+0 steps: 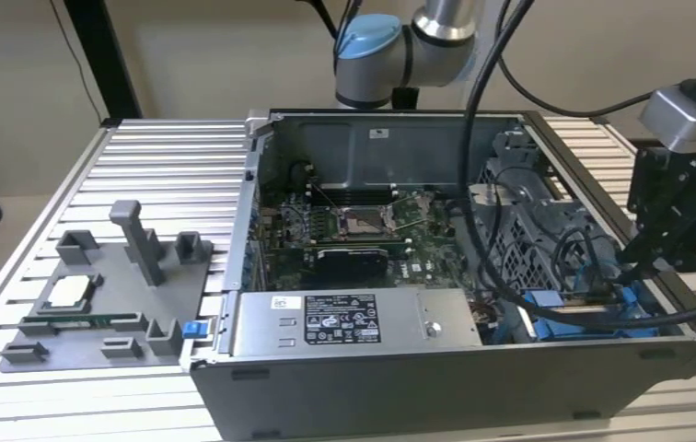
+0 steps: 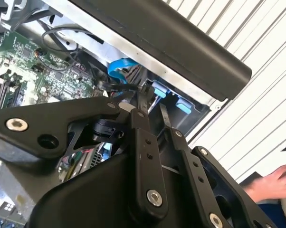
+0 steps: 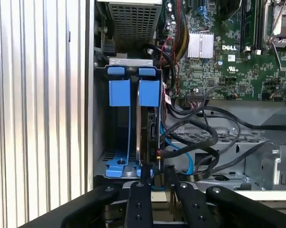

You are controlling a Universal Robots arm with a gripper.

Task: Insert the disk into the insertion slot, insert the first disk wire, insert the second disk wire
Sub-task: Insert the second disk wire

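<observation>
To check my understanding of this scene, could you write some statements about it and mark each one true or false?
1. The computer case is open, with its green circuit board exposed. True.
2. The tool is on the exterior view's left. False: it is at the insertion slot, on the exterior view's right.
3. A dark disk sits between the blue rails of the insertion slot. True.
4. The white-labelled metal box lies outside the case. False: this box sits inside the case.
</observation>
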